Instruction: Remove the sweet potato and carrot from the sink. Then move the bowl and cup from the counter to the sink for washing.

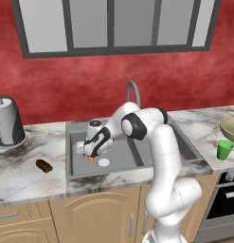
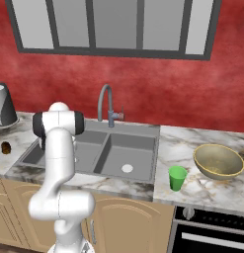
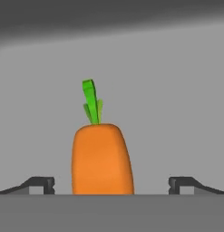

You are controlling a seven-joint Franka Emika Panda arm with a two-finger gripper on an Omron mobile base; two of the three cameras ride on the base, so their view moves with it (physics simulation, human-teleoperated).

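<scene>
- Gripper (image 3: 111,185) was down in the left basin of the sink (image 1: 123,159), its fingers spread wide apart, with the carrot (image 3: 102,158) lying between the two fingertips (image 3: 41,184) and touching neither.
- From the hand camera the carrot's green top pointed away from the gripper, over the grey sink floor.
- From the left base camera a small orange bit of the carrot (image 1: 91,159) showed just under the gripper (image 1: 90,154), beside the basin's white drain (image 1: 104,162).
- Sweet potato (image 1: 44,165) lay on the counter (image 1: 28,175) well left of the sink; the dark lump at the left edge of the right base view was probably the same one, though it was too small to be sure.
- Cup (image 2: 177,178) stood upright on the counter just right of the sink, with the bowl (image 2: 218,161) near it, farther from the sink.
- Faucet (image 2: 107,105) rose behind the sink, against the red wall (image 2: 158,89).
- Paper towel roll stood on the counter left of the sink, farther back than the sweet potato.
</scene>
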